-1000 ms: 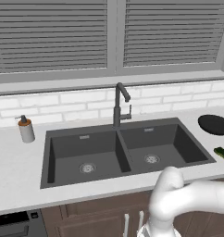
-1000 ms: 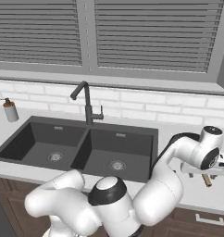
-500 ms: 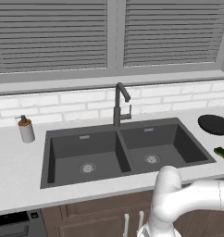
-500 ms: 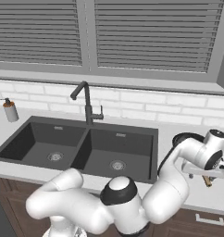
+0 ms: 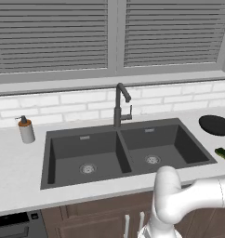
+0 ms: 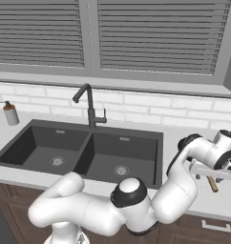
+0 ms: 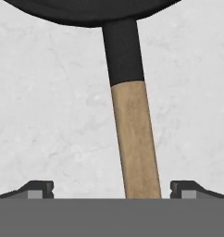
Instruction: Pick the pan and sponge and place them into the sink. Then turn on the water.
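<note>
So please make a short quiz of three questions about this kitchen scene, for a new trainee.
1. True or false: the pan already lies in the sink.
2. Seen from the hand, what runs between the two fingers? A) the sponge B) the pan's handle C) the faucet
3. Fill in: the sponge lies on the counter, to the ____ of the sink.

Key:
1. False; it rests on the counter, right of the sink.
2. B; the wooden handle passes between the open fingers, not yet gripped.
3. right
</note>
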Motion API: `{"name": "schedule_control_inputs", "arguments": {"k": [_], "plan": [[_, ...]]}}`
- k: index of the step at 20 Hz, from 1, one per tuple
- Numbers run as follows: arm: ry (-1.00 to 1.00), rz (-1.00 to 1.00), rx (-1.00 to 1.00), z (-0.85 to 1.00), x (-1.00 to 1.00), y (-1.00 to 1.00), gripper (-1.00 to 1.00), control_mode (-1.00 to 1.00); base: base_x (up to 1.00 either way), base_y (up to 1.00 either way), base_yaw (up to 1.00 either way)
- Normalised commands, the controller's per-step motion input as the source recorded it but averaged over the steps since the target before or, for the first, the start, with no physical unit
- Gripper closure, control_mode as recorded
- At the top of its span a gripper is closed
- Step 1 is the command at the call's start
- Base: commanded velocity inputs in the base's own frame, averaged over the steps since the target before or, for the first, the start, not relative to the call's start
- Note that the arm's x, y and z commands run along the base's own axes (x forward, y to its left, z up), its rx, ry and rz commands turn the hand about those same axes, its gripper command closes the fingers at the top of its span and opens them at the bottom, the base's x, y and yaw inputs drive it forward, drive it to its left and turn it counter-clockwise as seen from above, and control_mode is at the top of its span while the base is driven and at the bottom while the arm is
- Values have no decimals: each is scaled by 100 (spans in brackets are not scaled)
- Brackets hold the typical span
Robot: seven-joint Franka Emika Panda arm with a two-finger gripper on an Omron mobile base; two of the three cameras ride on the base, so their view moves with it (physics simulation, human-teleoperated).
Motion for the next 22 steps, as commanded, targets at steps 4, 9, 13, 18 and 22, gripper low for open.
{"name": "schedule_control_inputs", "arguments": {"k": [4, 9, 13, 18, 22], "plan": [[0, 1, 0, -14, 14, -4, -100, -100, 0, 0, 0], [2, 3, 0, -27, 6, -8, -100, -100, 0, 0, 0], [0, 2, 1, -24, 4, -10, -100, -100, 0, 0, 0], [0, 1, 0, -18, 3, -2, 100, -100, 0, 0, 0], [0, 0, 0, -1, 0, 0, 100, -100, 0, 0, 0]]}}
